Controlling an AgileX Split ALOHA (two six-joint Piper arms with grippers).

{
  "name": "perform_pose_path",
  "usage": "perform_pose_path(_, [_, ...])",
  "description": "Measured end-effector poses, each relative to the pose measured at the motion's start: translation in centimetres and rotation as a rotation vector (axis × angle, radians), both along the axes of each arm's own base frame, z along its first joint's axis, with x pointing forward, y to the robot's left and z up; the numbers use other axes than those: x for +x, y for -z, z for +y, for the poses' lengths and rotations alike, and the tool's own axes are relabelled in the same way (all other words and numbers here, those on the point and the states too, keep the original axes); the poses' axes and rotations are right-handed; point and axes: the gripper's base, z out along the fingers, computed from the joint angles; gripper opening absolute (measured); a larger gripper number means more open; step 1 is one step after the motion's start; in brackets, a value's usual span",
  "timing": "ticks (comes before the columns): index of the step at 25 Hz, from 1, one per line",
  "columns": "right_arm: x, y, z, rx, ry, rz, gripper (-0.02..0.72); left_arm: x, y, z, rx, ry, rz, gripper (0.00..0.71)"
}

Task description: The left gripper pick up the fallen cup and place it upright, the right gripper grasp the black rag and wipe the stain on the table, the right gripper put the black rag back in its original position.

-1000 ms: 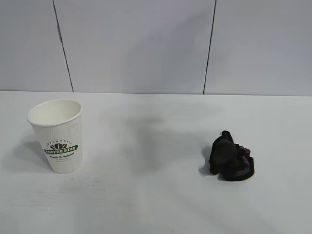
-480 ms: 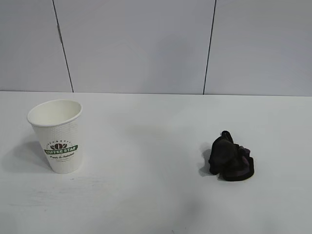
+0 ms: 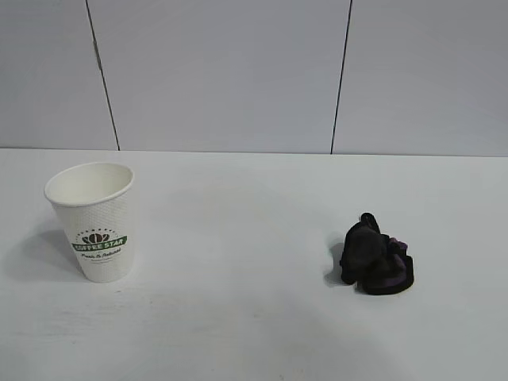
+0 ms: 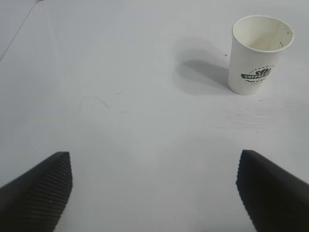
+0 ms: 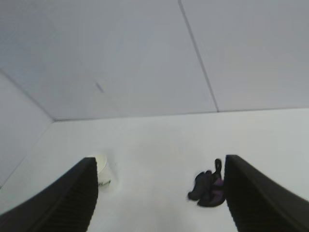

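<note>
The cup (image 3: 91, 221) stands upright on the white bench (image 3: 238, 317), toward the left side of the exterior view, its open mouth up and its green banner and coffee-bean logo facing the camera. The black rag (image 3: 377, 264) lies in a bunched lump well apart from it, on the right side of the bench, with purple edging showing along its lower folds. Between cup and rag the bench surface is plain white, and no stain can be made out on it in any view. Neither arm shows in the exterior view. In the left wrist view the left gripper (image 4: 154, 193) hangs over bare bench with its two ribbed fingers (image 4: 41, 191) spread wide and holding nothing; the cup (image 4: 258, 54) sits farther off beyond them, untouched, its shadow falling to one side. In the right wrist view the right gripper (image 5: 157, 203) is held back from the things, its fingers (image 5: 67, 198) also parted and empty; the rag (image 5: 208, 186) and the cup (image 5: 102, 171) both appear past the fingertips, out of contact. Behind the bench rises a pale panelled wall (image 3: 238, 71) with dark vertical seams.
</note>
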Motion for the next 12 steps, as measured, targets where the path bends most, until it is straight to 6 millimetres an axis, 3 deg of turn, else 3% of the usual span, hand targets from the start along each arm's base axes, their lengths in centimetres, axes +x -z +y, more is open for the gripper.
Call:
perform_pose_path(7, [-1.9,6.0,-1.3,-0.039,0.075,-0.024,0.506,0.0,0.0,0.0,0.0,0.0,0.0,0.664])
perform_pose_path(12, [-1.5,10.4,-1.5,-0.061,0.101,-0.032,0.506,0.0,0.0,0.0,0.0,0.0,0.0,0.664])
